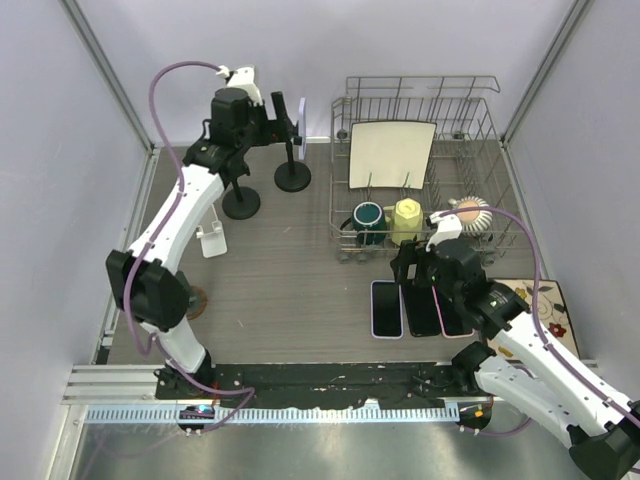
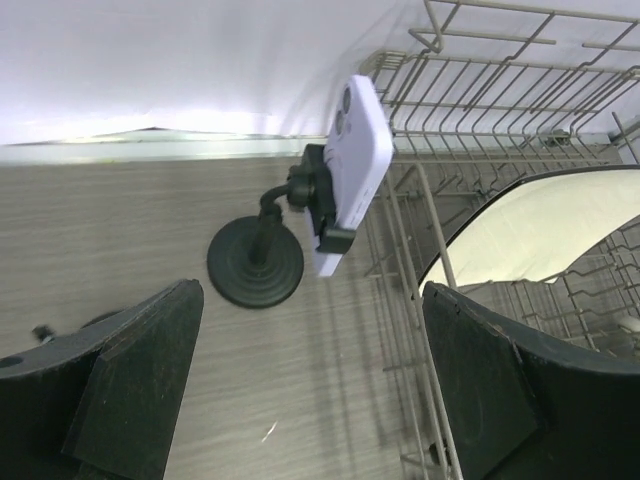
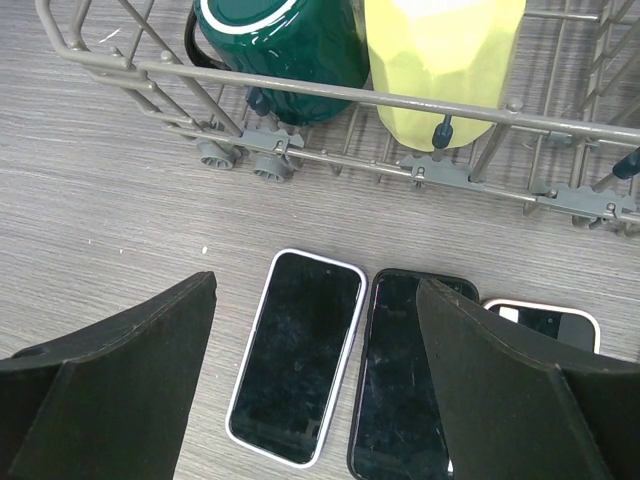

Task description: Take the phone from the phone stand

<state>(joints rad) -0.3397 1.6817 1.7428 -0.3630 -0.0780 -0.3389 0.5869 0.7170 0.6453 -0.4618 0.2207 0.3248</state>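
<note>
**Hazards, near to far**

- Right gripper (image 3: 318, 290): released, fingers spread, nothing held, hovering over phones lying flat on the grey wood-grain table (image 1: 290, 290). Avoid descending here. Risk: scraping the lavender-edged flat phone (image 3: 296, 355) or the black flat phone (image 3: 400, 380), neither needed for the job.
- Left gripper (image 2: 310, 320): released, jaws wide apart, empty, aimed at the lavender phone (image 2: 360, 150). Phone location: clamped in the black round-based phone stand (image 2: 256, 265) at the far side of the table, just beside the grey wire dish rack (image 2: 450, 100), not yet between the fingers.
- Risk of tipping the stand toward the rack. Cause: closing off-centre and pushing instead of pinching.
- Risk of dragging the whole stand. Cause: pulling without freeing the phone from the clamp.
- Risk of a drop onto the table. Cause: slipping on the thin smooth edges.
- Risk of snagging a finger in the rack wires. Cause: approaching too far to the rack side.

**Containers, near to far**

- Dish rack, near row: dark green glazed mug (image 1: 368, 220), pale yellow faceted mug (image 1: 405, 218); orientation unclear.
- Dish rack, farther back: cream square plate (image 1: 392, 155) standing on edge.
</note>
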